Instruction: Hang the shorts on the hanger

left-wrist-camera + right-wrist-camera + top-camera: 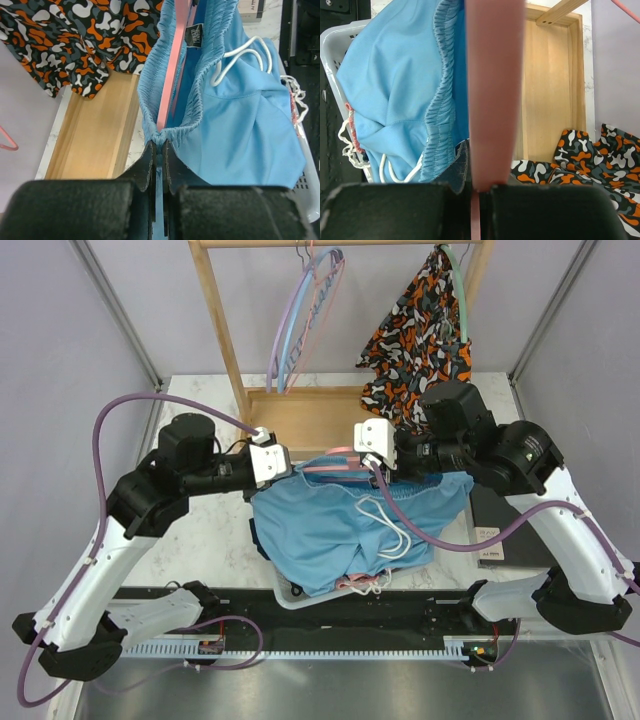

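Our left gripper (pixel 157 145) is pinched tight on the bunched waistband end of the shorts (pixel 340 520), just in front of the wooden rack (pixel 300 415). The pink hanger (pixel 330 467) runs along inside the open waistband, also right in front of the rack. Our right gripper (pixel 479 187) is clamped on the hanger's bar, toward the rack's right side.

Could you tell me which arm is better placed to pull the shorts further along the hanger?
Probably the left: the left gripper is shut on the waistband of the shorts, with the hanger running inside it. The right gripper only clamps the hanger, so it suits steadying.
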Controlling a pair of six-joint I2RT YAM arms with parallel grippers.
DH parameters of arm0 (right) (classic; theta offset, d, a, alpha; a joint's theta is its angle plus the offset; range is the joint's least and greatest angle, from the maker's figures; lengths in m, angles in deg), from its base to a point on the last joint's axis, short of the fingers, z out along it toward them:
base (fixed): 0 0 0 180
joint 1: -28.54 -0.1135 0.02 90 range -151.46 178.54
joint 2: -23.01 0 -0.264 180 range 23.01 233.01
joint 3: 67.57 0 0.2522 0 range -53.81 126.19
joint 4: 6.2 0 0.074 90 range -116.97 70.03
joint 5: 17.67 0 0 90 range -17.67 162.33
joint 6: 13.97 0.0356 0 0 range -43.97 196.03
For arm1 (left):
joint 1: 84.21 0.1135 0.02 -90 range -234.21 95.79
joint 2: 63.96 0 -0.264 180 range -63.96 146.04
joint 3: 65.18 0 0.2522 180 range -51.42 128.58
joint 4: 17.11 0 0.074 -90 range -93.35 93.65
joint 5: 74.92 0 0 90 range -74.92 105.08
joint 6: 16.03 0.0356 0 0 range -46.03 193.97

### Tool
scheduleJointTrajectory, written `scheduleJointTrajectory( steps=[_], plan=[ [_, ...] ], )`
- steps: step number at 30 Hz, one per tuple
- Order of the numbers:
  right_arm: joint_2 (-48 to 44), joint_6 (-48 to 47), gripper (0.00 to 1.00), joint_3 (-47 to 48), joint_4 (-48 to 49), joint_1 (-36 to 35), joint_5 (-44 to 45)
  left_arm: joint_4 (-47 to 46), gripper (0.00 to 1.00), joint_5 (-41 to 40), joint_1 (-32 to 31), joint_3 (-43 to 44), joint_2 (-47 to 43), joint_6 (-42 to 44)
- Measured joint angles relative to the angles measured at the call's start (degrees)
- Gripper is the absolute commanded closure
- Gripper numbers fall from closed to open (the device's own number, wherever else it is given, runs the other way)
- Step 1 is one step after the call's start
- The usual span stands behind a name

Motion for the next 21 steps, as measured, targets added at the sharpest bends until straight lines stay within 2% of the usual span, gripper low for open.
scheduleJointTrajectory(
  steps=[14, 18, 21],
  plan=[
    [-1.64, -0.48, 1.00, 0.37, 0.07, -0.04, 0.76, 1.62, 0.98, -9.53, 2.29, -3.93, -7.76, 2.84],
    [-1.46, -0.44, 1.00, 2.16, -0.70, -0.04, 0.85, 2.27, 0.90, -9.79, 2.78, -3.96, -8.17, 3.48],
    [-0.63, 0.02, 1.00, 4.39, -1.42, -0.02, 0.70, 3.02, 0.97, -8.63, 2.93, -0.55, -5.75, 3.10]
  ],
)
